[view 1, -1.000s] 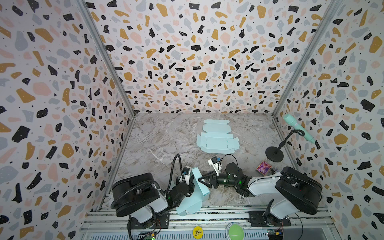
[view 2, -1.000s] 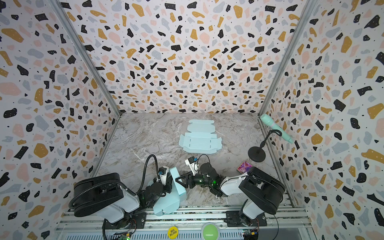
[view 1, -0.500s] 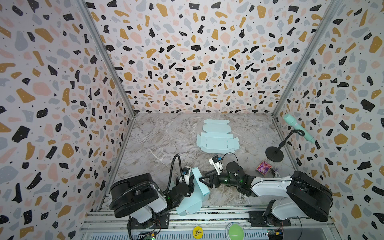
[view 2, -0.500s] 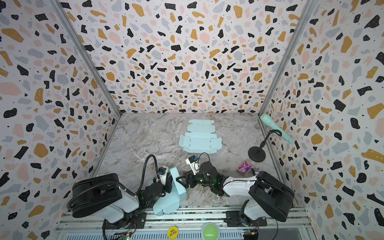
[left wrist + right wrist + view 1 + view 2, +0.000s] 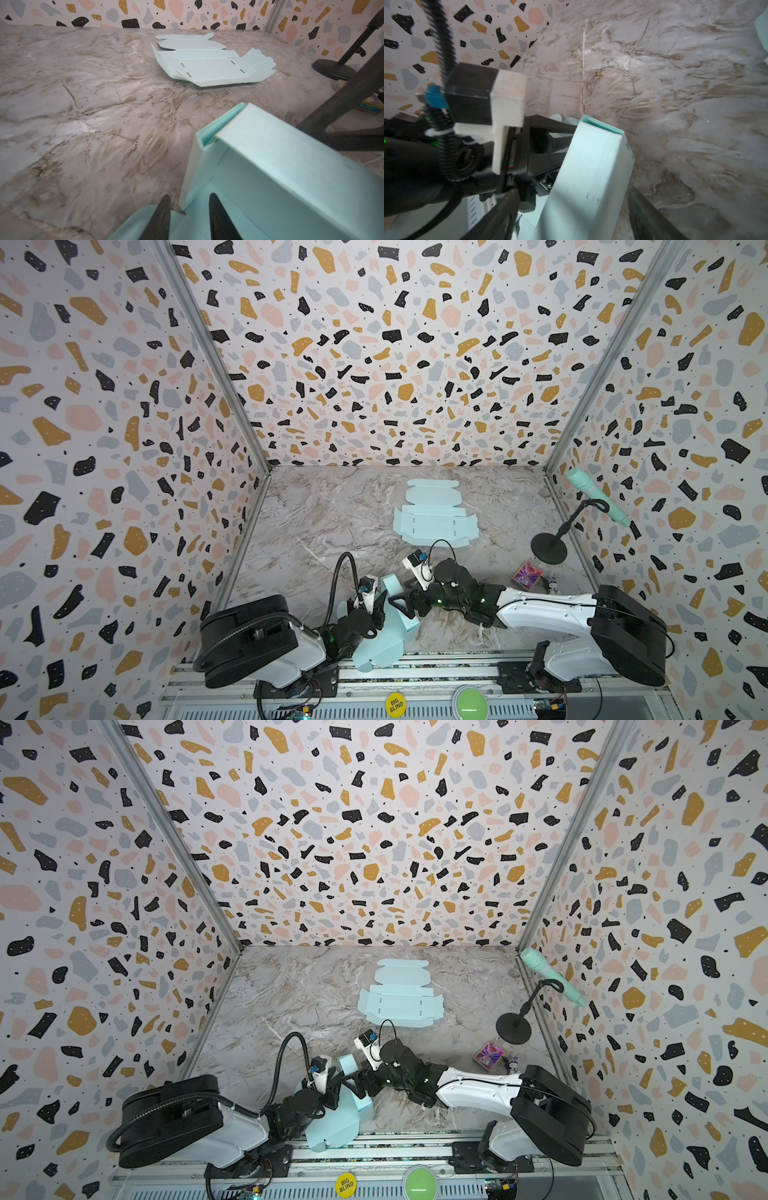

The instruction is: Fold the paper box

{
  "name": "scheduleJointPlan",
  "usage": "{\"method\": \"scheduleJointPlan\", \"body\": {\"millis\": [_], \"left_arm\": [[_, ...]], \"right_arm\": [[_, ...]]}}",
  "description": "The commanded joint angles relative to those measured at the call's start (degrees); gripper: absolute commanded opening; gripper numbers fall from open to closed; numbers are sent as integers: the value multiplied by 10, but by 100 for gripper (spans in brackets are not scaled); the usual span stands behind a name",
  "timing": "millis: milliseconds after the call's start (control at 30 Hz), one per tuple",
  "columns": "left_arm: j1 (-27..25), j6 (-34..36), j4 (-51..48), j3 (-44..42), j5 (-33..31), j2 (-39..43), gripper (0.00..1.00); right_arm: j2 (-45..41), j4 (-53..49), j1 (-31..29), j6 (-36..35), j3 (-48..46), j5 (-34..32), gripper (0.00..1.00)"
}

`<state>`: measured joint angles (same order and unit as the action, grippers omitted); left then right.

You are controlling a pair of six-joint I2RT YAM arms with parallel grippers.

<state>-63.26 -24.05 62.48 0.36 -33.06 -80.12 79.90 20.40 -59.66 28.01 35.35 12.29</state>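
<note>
Left wrist view: only the fingertips of the left gripper show, and the frame edge crops the paper box panel between and beyond them. Right wrist view: the right gripper fingers are blurred and cropped. Top view: the small figure, well apart from the right gripper beside its arm, is too small to identify.

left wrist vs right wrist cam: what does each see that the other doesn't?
Left wrist only: the flat box blanks laid out whole at the far side, and the microphone stand base. Right wrist only: the left arm's wrist camera mount and corrugated cable, seen from outside. Both: the half-folded paper box close up, the left gripper with jaws part open, and the marble tabletop.
</note>
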Motion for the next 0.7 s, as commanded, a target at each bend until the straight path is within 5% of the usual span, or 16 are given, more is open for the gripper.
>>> {"method": "scheduleJointPlan", "body": {"millis": [0, 667], "left_arm": [[-5, -13, -26, -20, -8, 42, 33], [-5, -59, -355, -39, -30, 424, 44]], "right_arm": [[10, -47, -6, -20, 21, -24, 82], [13, -65, 11, -27, 22, -29, 80]]}}
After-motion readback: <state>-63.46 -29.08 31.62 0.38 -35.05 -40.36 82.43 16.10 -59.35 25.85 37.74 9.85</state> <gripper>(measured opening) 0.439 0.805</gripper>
